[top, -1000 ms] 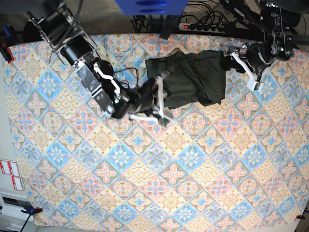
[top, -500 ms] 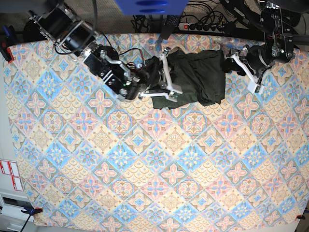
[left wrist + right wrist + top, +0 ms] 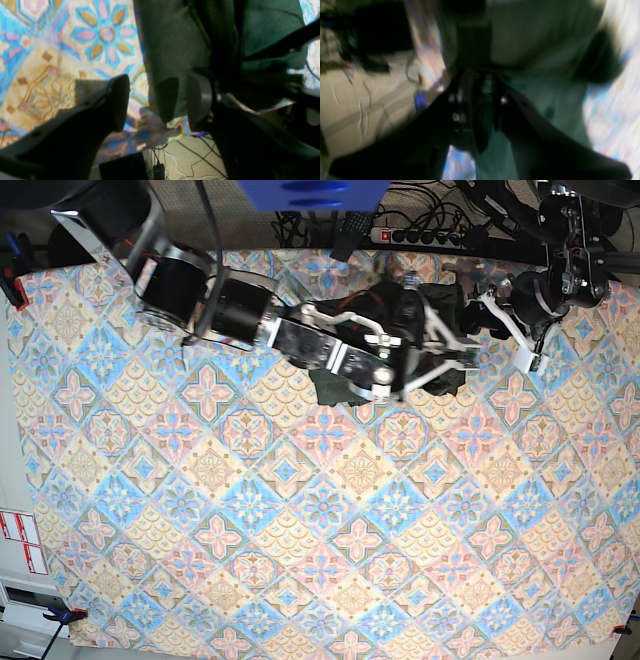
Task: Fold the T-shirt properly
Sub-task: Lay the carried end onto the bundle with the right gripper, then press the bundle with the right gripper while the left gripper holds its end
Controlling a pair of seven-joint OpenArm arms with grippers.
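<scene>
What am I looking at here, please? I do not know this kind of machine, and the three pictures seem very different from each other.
It is a robot with two arms folding a T-shirt, the dark green cloth lying on a table covered with a colourful patterned cloth. One picture is taken from above and shows everything. The other two come from small cameras on each arm's wrist, so they look along the fingers. In the view from above, the right gripper reaches across from the left side; its wrist picture is blurred, but its narrow jaws appear to be empty above the green fabric. The left gripper waits at the far right edge of the shirt, jaws half open, holding nothing.
</scene>
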